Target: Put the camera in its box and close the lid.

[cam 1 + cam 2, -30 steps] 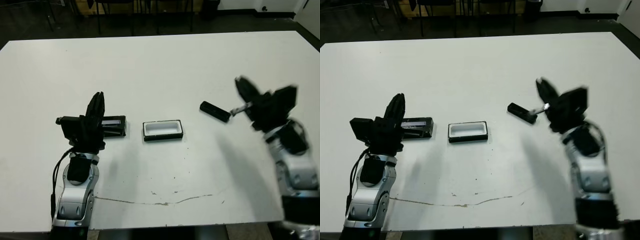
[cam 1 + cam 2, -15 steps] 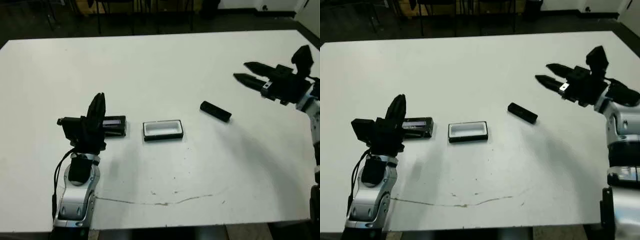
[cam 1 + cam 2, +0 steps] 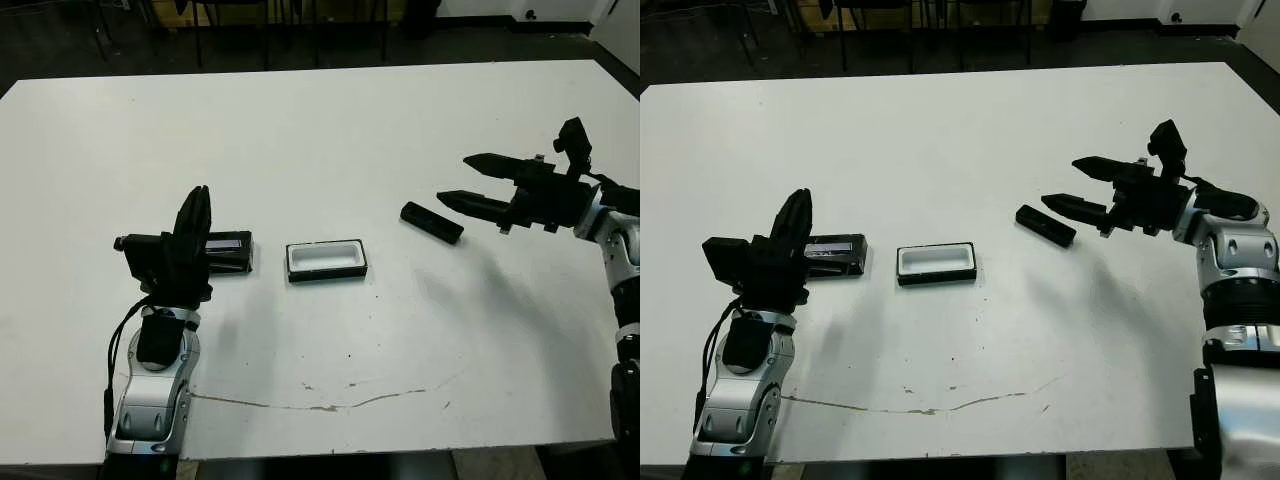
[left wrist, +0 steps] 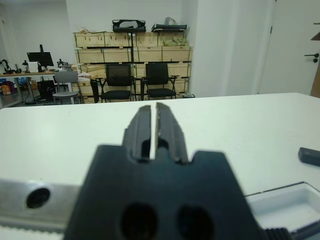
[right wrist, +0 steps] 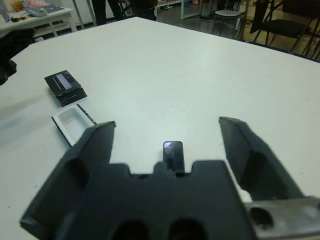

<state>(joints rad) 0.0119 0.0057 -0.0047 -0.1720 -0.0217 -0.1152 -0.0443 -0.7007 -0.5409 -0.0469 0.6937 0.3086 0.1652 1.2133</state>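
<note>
Left gripper [image 3: 196, 210] sits raised at our left side of the table [image 3: 330, 130], its two black fingers pressed together with only a hairline slit between them in the wrist view, holding nothing. Just behind it lies the lid [image 3: 228, 252], flat, glossy strip up. Beside the lid, apart from it, the box [image 3: 326, 260] rests open with its white lining showing and nothing inside. Further right, well apart from the box, the camera [image 3: 431, 222] lies flat and at a slant on bare table. Right gripper [image 3: 478, 184] points at the camera's far end with fingers spread wide and empty; both fingertips are well above the bar, not touching it. We judge the camera rigid, light and smooth-skinned, likely to skid on the tabletop if nudged endwise. We would take it across its narrow width near mid-length, keeping the pads off the small screen seen in the right wrist view.
</note>
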